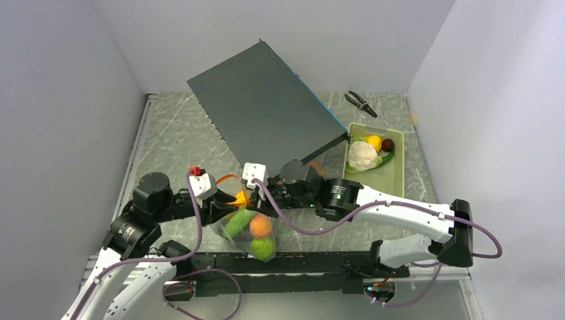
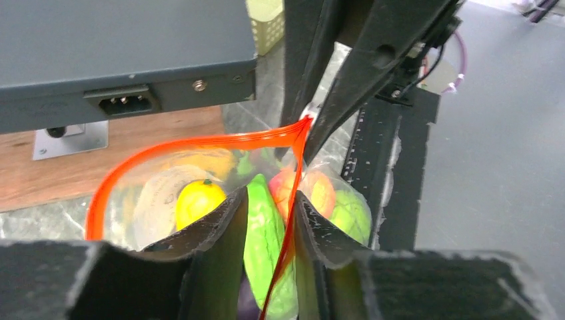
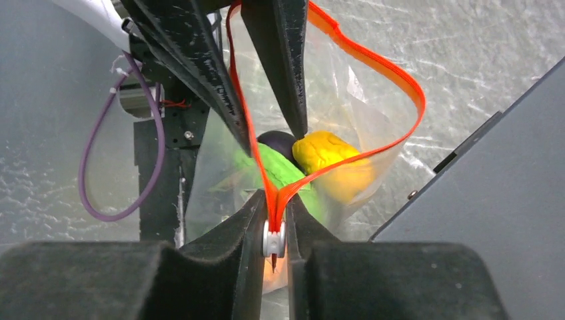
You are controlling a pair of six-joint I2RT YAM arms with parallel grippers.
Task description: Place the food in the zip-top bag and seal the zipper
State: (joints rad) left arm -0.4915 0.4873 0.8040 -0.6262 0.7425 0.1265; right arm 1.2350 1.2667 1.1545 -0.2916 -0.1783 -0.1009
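Roughly centre-bottom of the top view, the bag [image 1: 248,230] hangs over the table [image 1: 180,133] just above the arms' base rail, with both grippers meeting at its mouth. Right gripper [image 3: 274,220]: fingers pressed in on the white slider [image 3: 273,238] at one end of the zipper [image 2: 200,141], no gap beyond the slider itself. Left gripper [image 2: 270,203]: jaws stand visibly apart and straddle the orange-red strip, which runs down the gap against the finger on the right of the left wrist view; green food shows through the gap. Mouth not sealed: the strip bows out in a wide loop from the slider corner, and only the short stretch nearest the slider is pressed together. Inside the bag: a long green piece [image 2: 263,227], a yellow lemon [image 2: 198,200], an orange [image 1: 260,227], a lime [image 1: 262,249] at the lower end, a dark purple piece [image 3: 276,141] and a lumpy yellow-orange piece [image 3: 326,153]. Other food is outside the bag, well apart at right of centre in the top view, in the pale green tray [image 1: 400,167]: cauliflower [image 1: 362,155], a yellow piece [image 1: 374,142], a dark red piece [image 1: 388,145] and a green piece [image 1: 385,159], all bunched at the tray's upper end. A tilted dark grey case [image 1: 266,113] fills the upper middle, its lower corner near the right wrist. Black pliers [image 1: 360,103] lie above the tray.
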